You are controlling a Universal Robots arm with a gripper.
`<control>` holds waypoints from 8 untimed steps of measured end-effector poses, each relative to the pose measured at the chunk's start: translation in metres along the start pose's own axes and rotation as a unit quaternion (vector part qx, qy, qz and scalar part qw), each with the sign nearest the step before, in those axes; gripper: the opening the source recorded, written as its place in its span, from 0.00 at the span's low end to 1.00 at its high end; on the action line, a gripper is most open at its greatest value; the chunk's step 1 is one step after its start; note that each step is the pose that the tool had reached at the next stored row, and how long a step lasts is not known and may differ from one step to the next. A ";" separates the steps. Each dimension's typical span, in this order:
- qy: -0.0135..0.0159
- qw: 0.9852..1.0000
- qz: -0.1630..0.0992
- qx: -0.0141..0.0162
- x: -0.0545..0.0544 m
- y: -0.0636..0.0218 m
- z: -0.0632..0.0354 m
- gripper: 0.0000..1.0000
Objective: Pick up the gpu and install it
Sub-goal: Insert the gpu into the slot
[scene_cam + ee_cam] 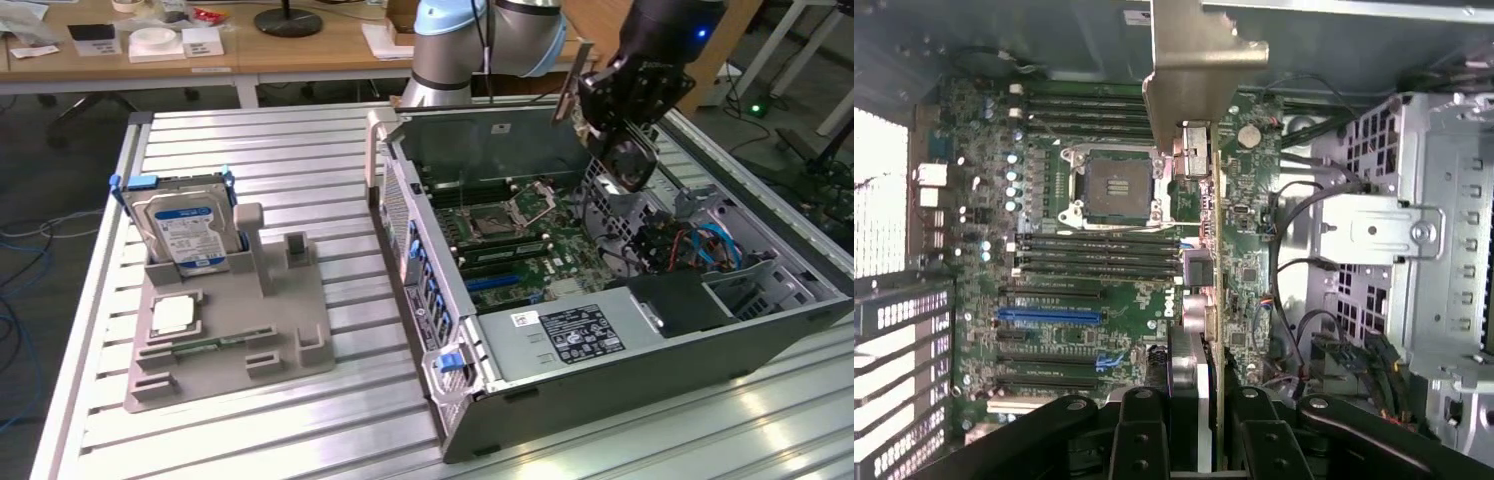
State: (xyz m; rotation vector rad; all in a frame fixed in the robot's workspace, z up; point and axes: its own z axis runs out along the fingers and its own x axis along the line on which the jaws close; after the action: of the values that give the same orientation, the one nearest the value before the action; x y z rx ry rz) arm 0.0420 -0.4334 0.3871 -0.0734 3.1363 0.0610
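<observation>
Wrist view: the gpu is seen edge-on, pinched between the gripper's fingers, with its silver bracket over the motherboard. The exterior view shows the gripper hanging above the open computer case, well apart from the hard drive.

You see the gpu edge-on, a thin card with its silver bracket foremost, held upright in the air above the motherboard, not yet seated.

**Case right, tray left**

The computer case sits on worktop at exterior view's right, parts tray at exterior view's left, hard drive upright at tray's far end. The gpu, in the hand, hangs over motherboard inside case.
</observation>
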 end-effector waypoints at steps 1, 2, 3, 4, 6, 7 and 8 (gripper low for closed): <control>0.000 1.000 -0.008 0.000 0.000 0.0000 0.0000 0.28; 0.001 1.000 -0.017 0.000 0.000 0.0000 0.0000 0.28; 0.001 1.000 -0.026 0.000 0.000 0.0000 0.0000 0.28; 0.001 0.999 -0.034 0.000 0.000 0.0000 0.0000 0.28; 0.002 0.999 -0.049 0.000 0.000 0.0000 0.0000 0.28; 0.002 0.998 -0.057 0.000 0.000 0.0000 -0.0001 0.28; 0.003 0.998 -0.065 0.000 0.000 0.0000 -0.0001 0.28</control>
State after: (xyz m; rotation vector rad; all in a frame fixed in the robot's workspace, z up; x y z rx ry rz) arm 0.0420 -0.4334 0.3871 -0.2765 3.1276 0.0612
